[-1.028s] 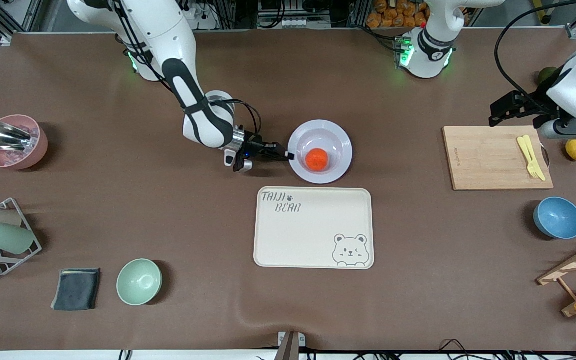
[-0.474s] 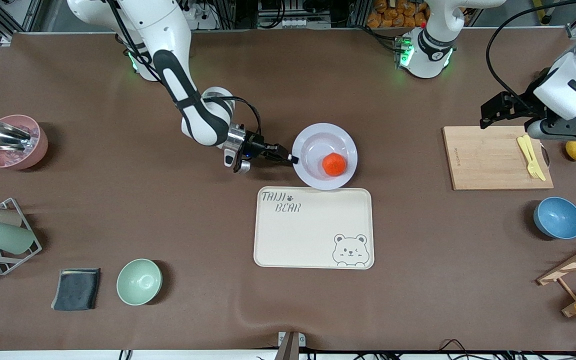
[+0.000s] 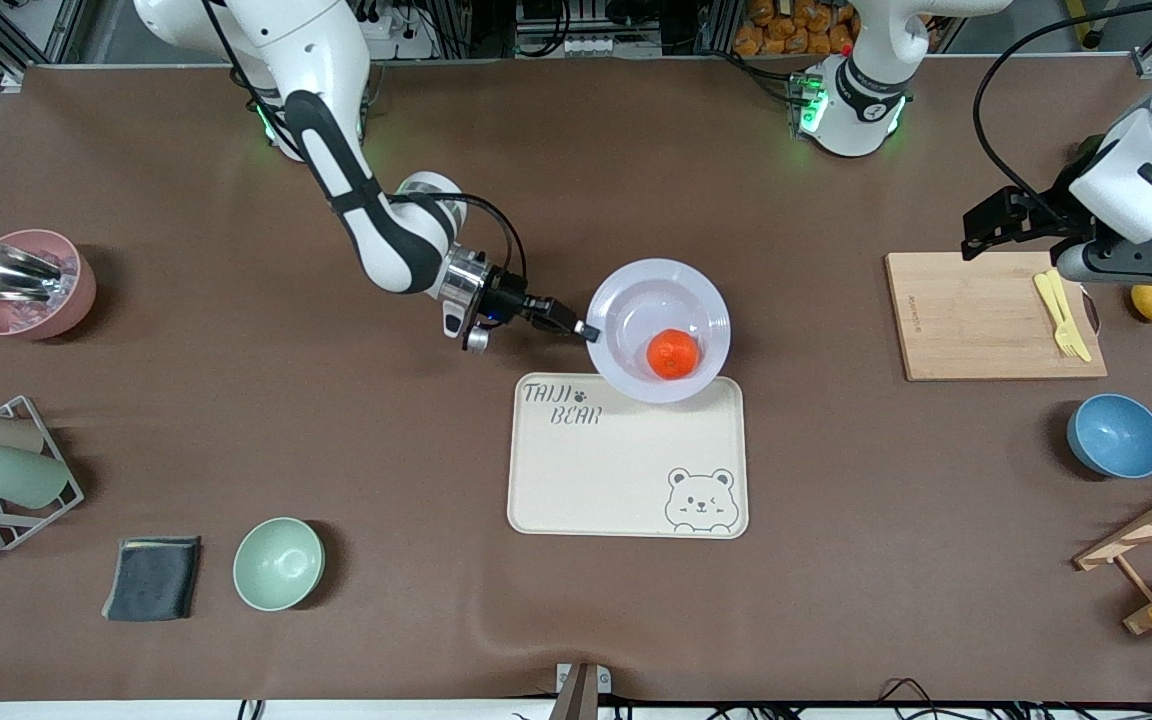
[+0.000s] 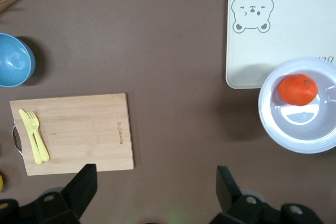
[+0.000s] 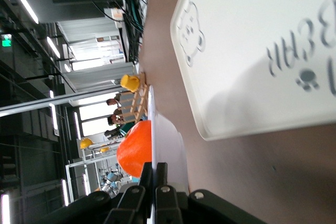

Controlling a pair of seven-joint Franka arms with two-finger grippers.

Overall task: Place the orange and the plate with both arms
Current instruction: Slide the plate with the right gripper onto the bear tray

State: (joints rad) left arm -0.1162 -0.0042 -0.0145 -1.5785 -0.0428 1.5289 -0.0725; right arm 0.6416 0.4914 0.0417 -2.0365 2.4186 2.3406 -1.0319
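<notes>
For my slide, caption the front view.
Right gripper carries plate with orange over bear tray.

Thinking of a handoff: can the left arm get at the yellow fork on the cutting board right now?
Probably yes. The left gripper hangs open over the cutting board, and the yellow fork lies uncovered on it, with nothing between. The right gripper is away, pinching the plate.

The right arm reaches from the upper left of the front view down toward centre frame, its right gripper [image 3: 584,331] pinched onto the plate [image 3: 659,345] rim. The left arm waits at the upper right, left gripper [image 4: 155,182] spread wide.
</notes>
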